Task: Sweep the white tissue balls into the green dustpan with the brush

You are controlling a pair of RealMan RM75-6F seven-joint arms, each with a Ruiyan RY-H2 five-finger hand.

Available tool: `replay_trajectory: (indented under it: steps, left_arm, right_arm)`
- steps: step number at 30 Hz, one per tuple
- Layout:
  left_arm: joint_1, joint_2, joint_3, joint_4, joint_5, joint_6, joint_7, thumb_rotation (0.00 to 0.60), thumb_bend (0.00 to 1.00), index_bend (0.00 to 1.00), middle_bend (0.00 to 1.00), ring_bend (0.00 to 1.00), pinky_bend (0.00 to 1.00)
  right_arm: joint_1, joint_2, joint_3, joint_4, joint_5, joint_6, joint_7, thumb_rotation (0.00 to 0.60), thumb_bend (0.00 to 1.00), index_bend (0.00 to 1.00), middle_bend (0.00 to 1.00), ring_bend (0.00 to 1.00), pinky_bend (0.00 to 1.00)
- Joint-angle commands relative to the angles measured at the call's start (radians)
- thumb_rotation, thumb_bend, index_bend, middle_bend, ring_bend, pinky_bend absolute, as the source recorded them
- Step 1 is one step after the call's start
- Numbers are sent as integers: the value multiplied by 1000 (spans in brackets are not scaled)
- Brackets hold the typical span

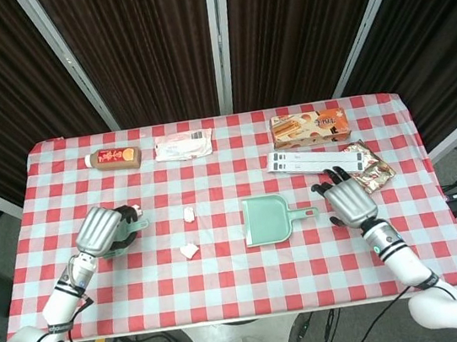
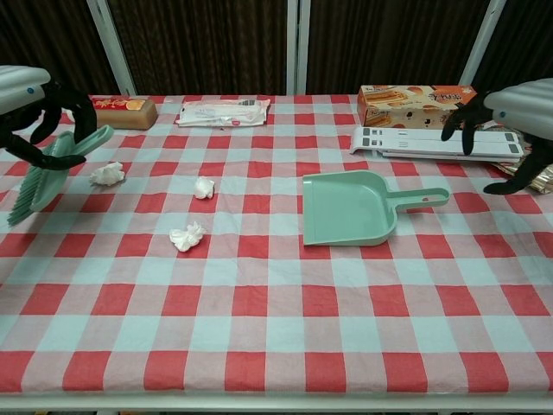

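Observation:
My left hand [image 1: 101, 231] [image 2: 30, 99] grips the handle of the green brush [image 2: 59, 164] and holds it tilted above the table's left side, bristles down. Three white tissue balls lie on the cloth: one by the brush [image 2: 107, 174], one further right [image 2: 204, 188] [image 1: 189, 214], one nearer the front [image 2: 187, 236] [image 1: 190, 249]. The green dustpan [image 1: 267, 219] [image 2: 350, 207] lies flat mid-table, its handle pointing right. My right hand [image 1: 347, 198] [image 2: 520, 104] hovers just right of that handle, fingers spread, holding nothing.
Along the far edge stand a brown bottle [image 1: 113, 158], a white packet [image 1: 182, 146] and an orange box [image 1: 310, 125]. A long white pack [image 1: 312, 160] and a shiny snack bag [image 1: 370, 170] lie behind my right hand.

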Motion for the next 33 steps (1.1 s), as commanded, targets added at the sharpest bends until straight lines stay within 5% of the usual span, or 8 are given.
replay_trajectory:
  steps: [1, 18, 33]
  left_arm:
    - [4, -1, -3, 8, 2, -2, -6, 600, 394, 530, 551, 723, 901]
    - [8, -1, -18, 16, 15, -20, -10, 600, 394, 530, 550, 723, 902]
    - [13, 0, -20, 14, 23, -30, -9, 600, 394, 530, 551, 723, 901]
  right_arm:
    - [36, -76, -3, 65, 44, -15, -60, 600, 86, 333, 412, 116, 128]
    - [102, -194, -33, 171, 104, -39, -106, 600, 141, 389, 440, 140, 145]
    - [130, -199, -35, 158, 157, -44, -99, 600, 225, 423, 468, 171, 160]
